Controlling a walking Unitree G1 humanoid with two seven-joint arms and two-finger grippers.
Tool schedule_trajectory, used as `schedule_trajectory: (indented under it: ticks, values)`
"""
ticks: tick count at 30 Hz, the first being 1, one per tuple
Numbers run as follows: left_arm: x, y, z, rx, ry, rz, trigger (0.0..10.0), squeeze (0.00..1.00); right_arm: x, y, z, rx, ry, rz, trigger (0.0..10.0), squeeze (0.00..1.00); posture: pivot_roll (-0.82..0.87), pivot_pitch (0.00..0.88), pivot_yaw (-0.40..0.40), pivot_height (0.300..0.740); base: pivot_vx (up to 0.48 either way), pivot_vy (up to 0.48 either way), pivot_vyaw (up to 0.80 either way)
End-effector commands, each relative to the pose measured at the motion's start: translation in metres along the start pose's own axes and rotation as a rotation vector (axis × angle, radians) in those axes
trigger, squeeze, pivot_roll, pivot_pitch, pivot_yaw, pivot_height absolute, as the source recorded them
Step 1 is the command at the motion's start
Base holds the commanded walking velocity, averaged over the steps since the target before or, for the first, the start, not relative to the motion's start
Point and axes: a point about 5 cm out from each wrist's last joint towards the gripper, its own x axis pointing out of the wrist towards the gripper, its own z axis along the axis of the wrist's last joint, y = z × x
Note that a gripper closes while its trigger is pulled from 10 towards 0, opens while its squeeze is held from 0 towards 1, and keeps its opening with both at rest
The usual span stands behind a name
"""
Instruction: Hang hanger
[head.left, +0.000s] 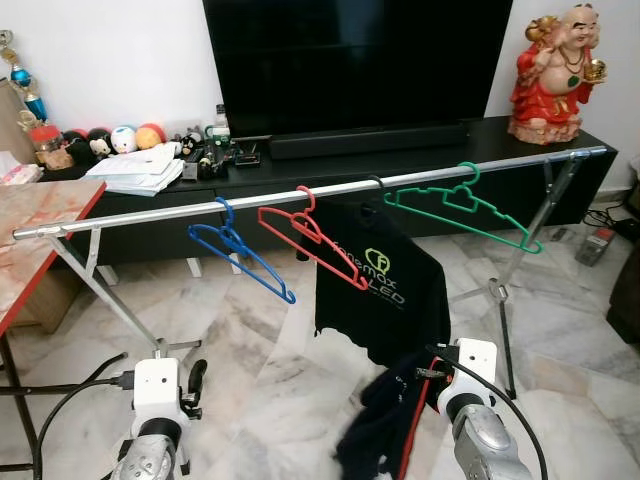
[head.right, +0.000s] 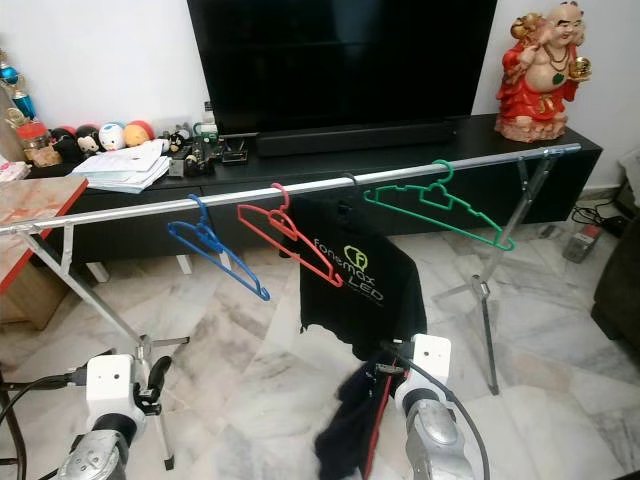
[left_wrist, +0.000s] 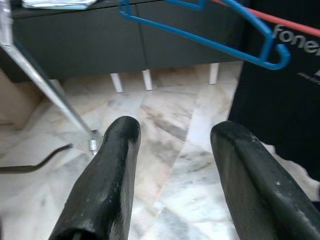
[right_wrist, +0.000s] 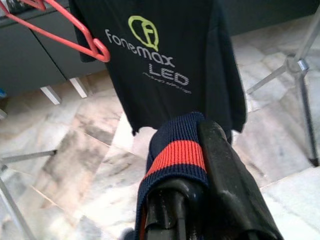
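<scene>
A long silver metal drying rail (head.left: 150, 213) runs across the room on folding legs, in front of a black TV console (head.left: 420, 150); on it hang a blue plastic hanger (head.left: 240, 250), a red plastic hanger (head.left: 312, 240), a black printed T-shirt (head.left: 375, 285) and a green plastic hanger (head.left: 465, 210), spaced apart so each swings free. The right end effector (right_wrist: 195, 200) sits low, in front of the shirt's hem; its fingers are closed on a navy knitted garment with a red stripe (right_wrist: 175, 155), which droops toward the marble floor (head.left: 250, 340) (whether a hanger is inside it cannot be told); likely it must rise to the rail. The left end effector (left_wrist: 172, 165) is low below the blue hanger, fingers spread and empty, probably kept free to assist.
</scene>
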Motion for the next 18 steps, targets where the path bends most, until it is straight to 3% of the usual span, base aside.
schedule_trajectory:
  ticks: [1,3,7,16,18]
  values:
    - [0.001,-0.001,-0.004,-0.025,0.025,0.011,10.0,0.0,0.004,0.002,0.017,-0.017,-0.06,0.014,10.0,0.0,-0.05,0.0,0.061,0.74,0.0,0.0,0.0]
    - [0.001,-0.003,-0.004,-0.032,0.026,0.01,10.0,0.0,0.004,0.0,0.025,-0.052,-0.106,0.003,10.0,0.0,-0.05,0.0,0.057,0.74,0.0,0.0,0.0]
    - [0.002,-0.006,-0.003,-0.034,0.023,0.01,10.0,0.0,0.005,0.004,0.027,-0.124,-0.108,0.025,10.0,0.0,-0.05,0.0,0.046,0.74,0.0,0.0,0.8]
    - [0.002,-0.007,-0.007,-0.011,0.036,0.023,10.0,0.0,0.005,0.003,0.025,-0.122,-0.103,0.038,10.0,0.0,-0.06,0.0,0.044,0.74,0.0,0.0,0.8]
    - [0.003,-0.008,-0.005,-0.005,0.023,0.027,10.0,0.0,0.005,0.001,0.025,-0.089,-0.104,0.028,10.0,0.0,-0.06,0.0,0.042,0.74,0.0,-0.281,0.21]
